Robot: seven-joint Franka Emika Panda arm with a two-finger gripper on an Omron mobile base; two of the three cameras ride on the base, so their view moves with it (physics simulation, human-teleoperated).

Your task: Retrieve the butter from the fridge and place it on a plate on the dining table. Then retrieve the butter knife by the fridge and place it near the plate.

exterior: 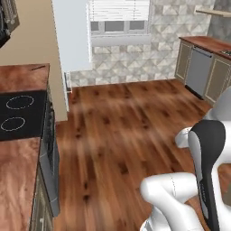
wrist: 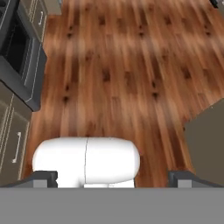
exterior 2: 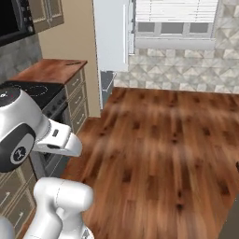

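Note:
The fridge (exterior: 71, 36) stands at the far end of the room, a tall pale grey body with a white bar handle, and also appears as the fridge (exterior 2: 111, 32). On the wood counter beside it lies the butter knife (exterior: 38, 67), a slim dark sliver near the counter's back edge, seen too as the butter knife (exterior 2: 72, 63). My gripper (wrist: 113, 179) hangs over the wood floor, far from both, open with nothing between its fingertips (wrist: 43, 178). The butter, the plate and the dining table are out of view.
A black cooktop (exterior: 18, 115) and oven (wrist: 17, 52) line the left side with beige drawers (exterior 2: 77, 100). A counter with a dishwasher (exterior: 198, 70) runs along the far right. Open wood floor (exterior 2: 163, 140) lies between. A dull brown block (wrist: 205, 144) sits at the hand view's right.

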